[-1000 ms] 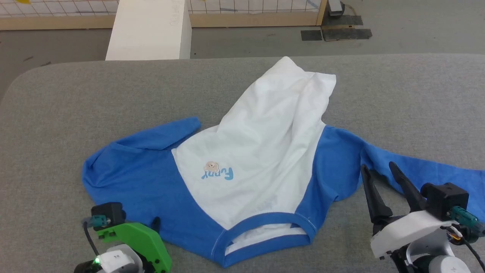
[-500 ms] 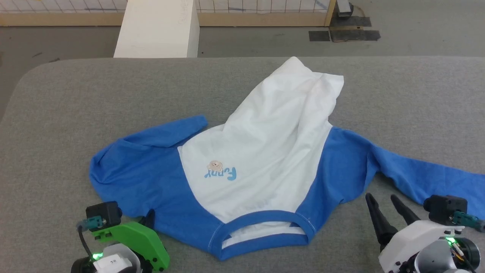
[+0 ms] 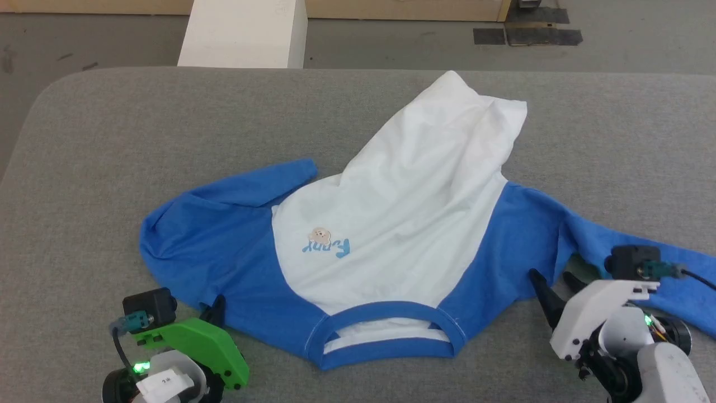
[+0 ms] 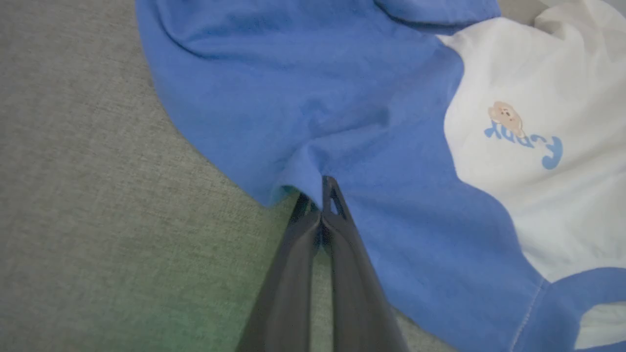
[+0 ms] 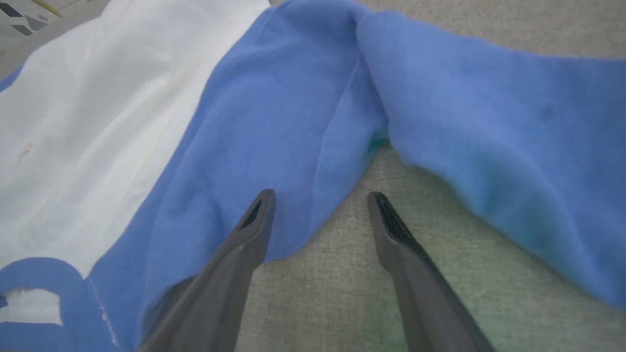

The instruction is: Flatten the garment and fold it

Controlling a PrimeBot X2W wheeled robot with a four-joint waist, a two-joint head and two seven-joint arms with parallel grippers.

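The garment (image 3: 403, 207) lies spread on the grey table, white lower part far, blue shoulders and collar (image 3: 386, 333) near me. Its right sleeve (image 3: 632, 252) stretches off right; its left sleeve (image 3: 251, 187) is folded back over the blue shoulder. My left gripper (image 3: 218, 305) sits at the near left blue edge. In the left wrist view that gripper (image 4: 320, 190) is shut, pinching the puckered blue hem (image 4: 293, 181). My right gripper (image 3: 551, 277) stands open at the near edge of the right sleeve; in the right wrist view that gripper (image 5: 320, 198) has one fingertip (image 5: 261, 200) over blue cloth, the other over bare table.
The grey padded table (image 3: 112, 140) has a rounded far left corner. A white rectangular box (image 3: 243, 33) stands on the floor beyond its far edge, with dark mats (image 3: 526, 34) further right. Bare table surface lies left of and beyond the shirt.
My left gripper has closed on the blue edge. The right gripper, still open, has come in to the near edge of the right sleeve. The head camera has tilted, shifting the whole picture.
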